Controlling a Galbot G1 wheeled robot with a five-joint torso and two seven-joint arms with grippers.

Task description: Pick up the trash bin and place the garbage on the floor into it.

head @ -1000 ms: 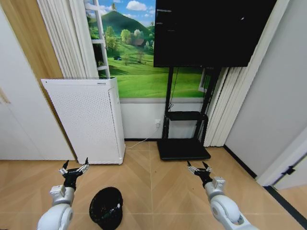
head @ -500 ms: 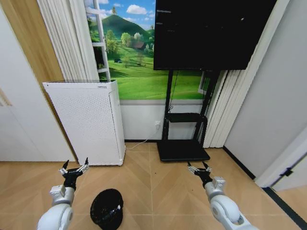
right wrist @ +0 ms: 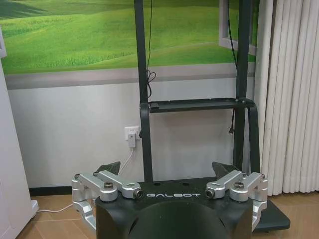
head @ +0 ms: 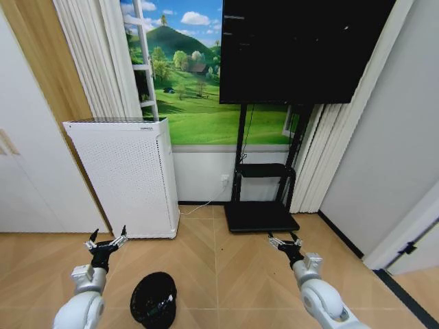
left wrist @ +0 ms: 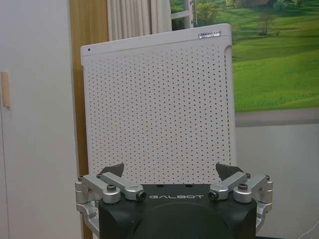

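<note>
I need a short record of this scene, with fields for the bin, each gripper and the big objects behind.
trash bin: black, on the wooden floor, beside the left arm
left gripper: open, empty, above the floor
right gripper: open, empty, above the floor
white perforated appliance: against the wall, behind the bin
TV stand: black, holds a dark screen

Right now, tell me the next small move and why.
Probably keep raising the body with both arms still. The bin stands on the floor just below and inward of the left gripper, ungrasped; both grippers hang open and empty, the right gripper farther away.
</note>
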